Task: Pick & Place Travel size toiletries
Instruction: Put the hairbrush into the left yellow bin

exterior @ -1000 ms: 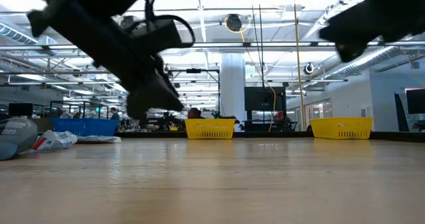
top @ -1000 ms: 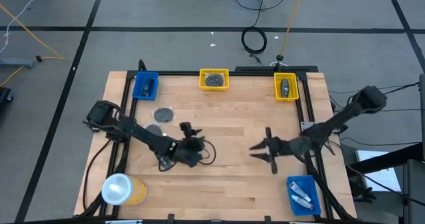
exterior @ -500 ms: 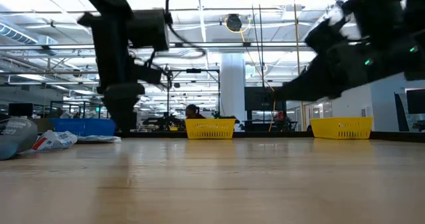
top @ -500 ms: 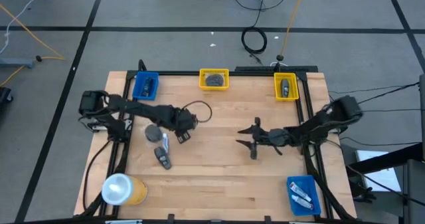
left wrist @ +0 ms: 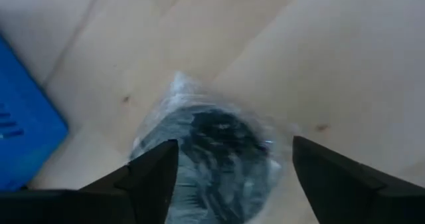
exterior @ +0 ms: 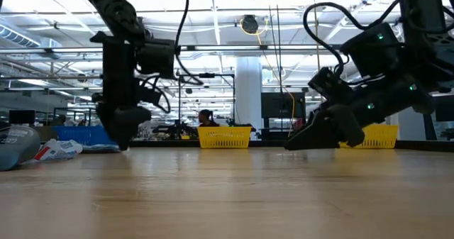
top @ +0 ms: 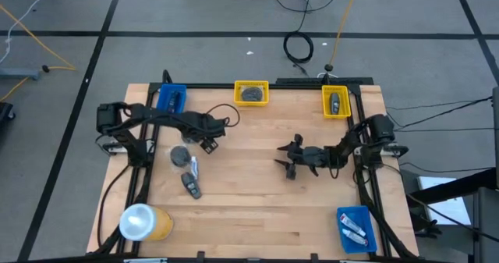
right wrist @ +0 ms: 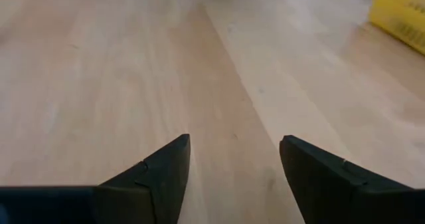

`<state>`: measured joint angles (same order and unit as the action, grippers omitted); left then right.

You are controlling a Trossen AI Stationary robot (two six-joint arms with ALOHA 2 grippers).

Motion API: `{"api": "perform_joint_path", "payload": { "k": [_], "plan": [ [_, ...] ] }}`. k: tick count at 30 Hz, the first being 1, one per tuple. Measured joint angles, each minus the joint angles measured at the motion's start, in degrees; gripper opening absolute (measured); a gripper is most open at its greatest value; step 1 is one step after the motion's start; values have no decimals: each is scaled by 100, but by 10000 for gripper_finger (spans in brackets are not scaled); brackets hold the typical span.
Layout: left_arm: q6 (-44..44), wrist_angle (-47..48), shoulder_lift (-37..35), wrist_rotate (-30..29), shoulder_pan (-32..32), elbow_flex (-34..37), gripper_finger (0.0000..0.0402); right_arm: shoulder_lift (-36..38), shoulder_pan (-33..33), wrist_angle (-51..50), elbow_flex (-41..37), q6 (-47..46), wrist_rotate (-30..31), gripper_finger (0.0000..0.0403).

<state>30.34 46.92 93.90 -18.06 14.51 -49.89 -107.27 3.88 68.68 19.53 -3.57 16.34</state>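
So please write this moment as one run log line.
left pincer: open, over wrapped grey disc | right pincer: open, empty, low over bare table | nothing held

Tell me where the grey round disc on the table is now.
In the high view the grey round disc lies on the table's left side, beside the left claw, with the white tube next to it.

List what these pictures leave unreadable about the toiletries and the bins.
- Grey disc, left wrist view: blurred, and its near part is hidden behind the left gripper.
- Contents of the middle yellow bin, low view: hidden by its wall.
- Items in the blue bin and right yellow bin, high view: too small to identify.
- White tube markings, high view: too small to read.
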Motion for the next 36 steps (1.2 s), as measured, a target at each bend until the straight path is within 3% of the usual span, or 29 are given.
{"api": "perform_joint_path", "payload": {
  "k": [5, 9, 20, 24, 28, 36],
  "plan": [
    [64, -130, -23, 114, 331, 227, 243, -4, -205, 44, 11, 149, -461, 216],
    [-60, -404, -34, 329, 459, 349, 203, -4, -319, 53, 11, 213, -463, 215],
    [-622, -352, -21, 9, 407, 349, 18, -4, -509, 55, 11, 300, -463, 211],
    [-844, -380, 12, 47, 248, 165, 15, -3, -509, 80, 11, 343, -467, 211],
    [-1274, -1250, 10, 751, 31, 11, 13, -3, -509, 104, 11, 437, -466, 210],
    [-2368, -4330, 36, 3062, -265, 11, 3, -4, -507, 159, 9, 710, -468, 210]
  ]
}}
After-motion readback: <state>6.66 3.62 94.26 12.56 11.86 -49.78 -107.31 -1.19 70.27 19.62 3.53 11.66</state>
